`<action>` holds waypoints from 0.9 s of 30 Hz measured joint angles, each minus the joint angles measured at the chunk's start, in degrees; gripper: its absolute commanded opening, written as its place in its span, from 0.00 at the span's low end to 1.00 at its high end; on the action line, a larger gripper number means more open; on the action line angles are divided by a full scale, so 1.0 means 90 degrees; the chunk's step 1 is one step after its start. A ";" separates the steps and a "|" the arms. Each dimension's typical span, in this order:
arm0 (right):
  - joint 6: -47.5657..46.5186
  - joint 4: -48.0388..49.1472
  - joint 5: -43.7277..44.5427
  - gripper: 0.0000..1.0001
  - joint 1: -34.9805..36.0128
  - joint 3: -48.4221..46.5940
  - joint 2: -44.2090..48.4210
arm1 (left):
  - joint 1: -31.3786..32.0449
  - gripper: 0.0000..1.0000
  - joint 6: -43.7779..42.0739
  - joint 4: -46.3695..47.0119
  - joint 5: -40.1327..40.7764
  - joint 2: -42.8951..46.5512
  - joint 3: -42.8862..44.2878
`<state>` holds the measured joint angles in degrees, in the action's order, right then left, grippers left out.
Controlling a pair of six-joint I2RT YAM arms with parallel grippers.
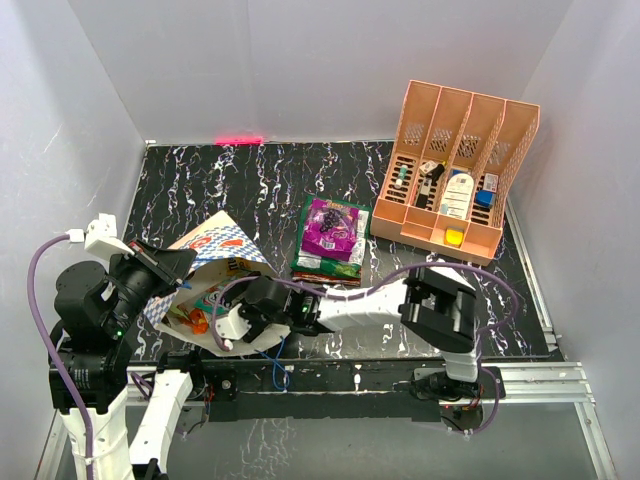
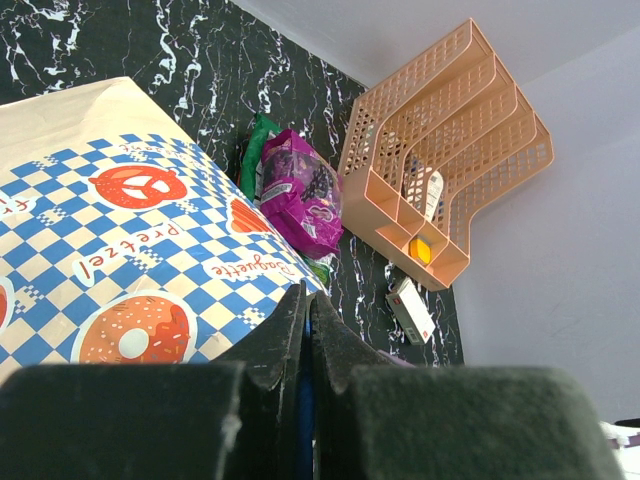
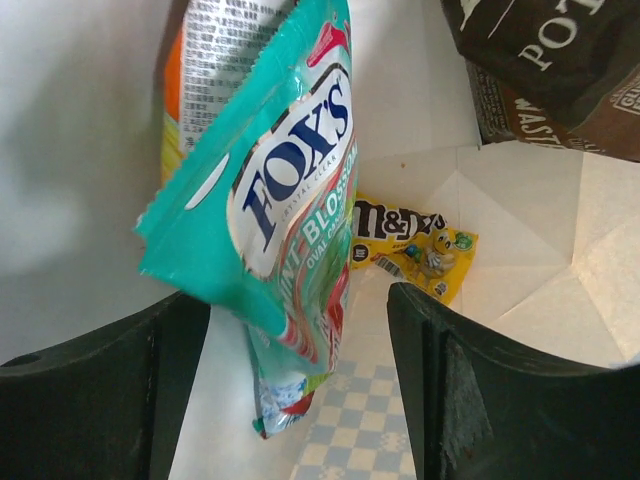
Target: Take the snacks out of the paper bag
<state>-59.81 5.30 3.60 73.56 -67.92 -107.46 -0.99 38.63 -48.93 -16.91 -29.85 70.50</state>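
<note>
The paper bag (image 1: 215,245) lies on its side at the left, mouth towards the arms; its checked outside fills the left part of the left wrist view (image 2: 130,230). My left gripper (image 1: 165,268) (image 2: 305,292) is shut on the bag's blue cord handle at the upper rim. My right gripper (image 1: 220,330) is inside the bag, open (image 3: 300,380). A teal FOX'S packet (image 3: 270,190) stands between its fingers, unclamped. A yellow M&M's packet (image 3: 415,245) lies behind it and a dark brown packet (image 3: 540,60) at the upper right. A purple packet (image 1: 335,225) tops a pile of snacks outside the bag.
A salmon-orange slotted rack (image 1: 455,170) with small bottles and a yellow block stands at the back right. A small white-and-red box (image 2: 410,310) lies in front of it. A blue cord (image 1: 278,360) trails near the front rail.
</note>
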 measured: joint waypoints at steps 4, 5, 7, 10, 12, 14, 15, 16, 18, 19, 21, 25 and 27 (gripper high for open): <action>-0.0170 0.0007 0.0510 0.72 0.0029 -0.0335 -0.0491 | 0.0000 0.00 -0.0002 0.0000 0.0007 0.0000 0.0000; -0.0204 0.0010 0.0629 0.72 0.0032 -0.0423 -0.0617 | 0.0000 0.00 -0.0002 -0.0002 0.0012 0.0000 0.0000; -0.0272 0.0039 0.0797 0.67 0.0036 -0.0573 -0.0850 | 0.0000 0.00 -0.0002 -0.0002 0.0022 0.0000 0.0000; -0.0398 0.0061 0.1032 0.57 0.0036 -0.0818 -0.1185 | 0.0000 0.00 0.0000 -0.0002 0.0024 0.0000 0.0000; -0.0454 0.0080 0.1183 0.47 0.0034 -0.0974 -0.1365 | 0.0000 0.00 -0.0002 -0.0005 0.0032 -0.0002 0.0000; -0.0483 0.0092 0.1292 0.40 0.0034 -0.1059 -0.1472 | 0.0000 0.00 -0.0002 -0.0046 0.0051 -0.0019 0.0024; -0.0478 0.0112 0.1307 0.36 0.0034 -0.1064 -0.1484 | 0.0000 0.00 -0.0005 -0.0066 0.0068 -0.0034 0.0039; -0.0481 0.0112 0.1314 0.33 0.0034 -0.1064 -0.1484 | 0.0000 0.00 -0.0005 -0.0073 0.0092 -0.0049 0.0056; -0.0466 0.0153 0.1324 0.26 0.0034 -0.1073 -0.1484 | 0.0000 0.00 -0.0005 -0.0092 0.0126 -0.0073 0.0090; -0.0454 0.0180 0.1321 0.20 0.0032 -0.1073 -0.1484 | 0.0000 0.00 -0.0005 -0.0095 0.0136 -0.0083 0.0100; -0.0406 0.0231 0.1297 0.08 0.0022 -0.1073 -0.1481 | 0.0000 0.00 -0.0005 -0.0095 0.0143 -0.0087 0.0102; -0.0189 0.0240 0.1180 0.07 -0.0058 -0.1073 -0.1430 | 0.0000 0.00 -0.0002 -0.0090 0.0143 -0.0087 0.0102; -0.0063 0.0197 0.1086 0.07 -0.0095 -0.1073 -0.1350 | 0.0000 0.00 0.0000 -0.0090 0.0143 -0.0087 0.0102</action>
<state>-60.38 7.07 13.37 72.71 -77.58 -119.61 -0.99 38.63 -49.74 -15.62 -30.63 71.42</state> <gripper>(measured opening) 0.195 0.014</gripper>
